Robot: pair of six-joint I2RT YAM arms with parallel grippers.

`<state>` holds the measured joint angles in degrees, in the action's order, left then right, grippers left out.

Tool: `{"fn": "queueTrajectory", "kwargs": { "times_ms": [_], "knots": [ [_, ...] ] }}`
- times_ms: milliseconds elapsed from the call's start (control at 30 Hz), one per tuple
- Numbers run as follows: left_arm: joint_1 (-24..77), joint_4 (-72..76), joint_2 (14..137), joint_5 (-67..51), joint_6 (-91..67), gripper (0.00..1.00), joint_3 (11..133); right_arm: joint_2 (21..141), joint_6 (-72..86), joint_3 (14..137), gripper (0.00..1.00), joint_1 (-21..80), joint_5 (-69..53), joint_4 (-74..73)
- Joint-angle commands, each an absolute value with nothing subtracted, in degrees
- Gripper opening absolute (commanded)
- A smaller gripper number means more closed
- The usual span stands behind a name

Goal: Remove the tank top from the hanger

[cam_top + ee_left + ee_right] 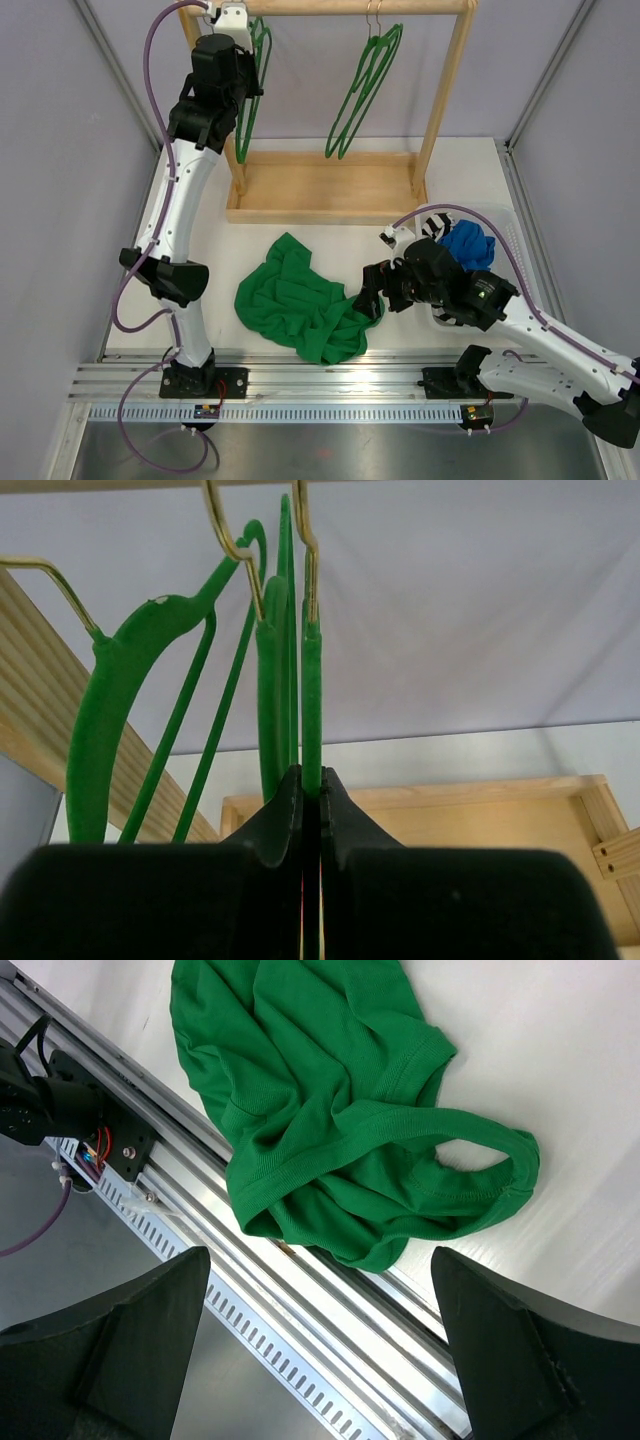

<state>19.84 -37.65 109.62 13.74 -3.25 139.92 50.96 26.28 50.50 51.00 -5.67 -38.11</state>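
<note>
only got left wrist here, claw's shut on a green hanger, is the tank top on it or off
Observer: Off. The hanger in your left claw is bare, and the green tank top lies crumpled on the table.
Operator: what's the right claw doing
Observer: The right claw is open by the tank top's right edge, gripping nothing.
Operator: anything else down there
Observer: A blue cloth sits in a bin on the right.

Bright, even, diffuse light. Faint soft shadows edge the green tank top (330, 1130); below it, the fingers (520, 1360) of the right gripper (320, 1257) look dark and slightly blurred.
</note>
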Motion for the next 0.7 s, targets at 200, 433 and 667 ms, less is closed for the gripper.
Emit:
{"fn": "queueTrajectory", "kwargs": {
  "times_ms": [200,433,667],
  "knots": [
    [19.8,-34.5,107.5,11.0,-4.0,0.30,140.2,53.3,24.4,50.2,0.99,51.2,-6.7,-33.0],
    [19.8,-36.4,100.2,11.0,-5.4,0.72,137.3,59.8,20.7,51.9,0.99,51.1,-5.8,-28.4],
    [19.8,-40.0,86.6,7.7,-9.9,0.99,125.4,75.5,16.8,57.3,0.99,55.2,-0.4,-23.6]
  ]
}}
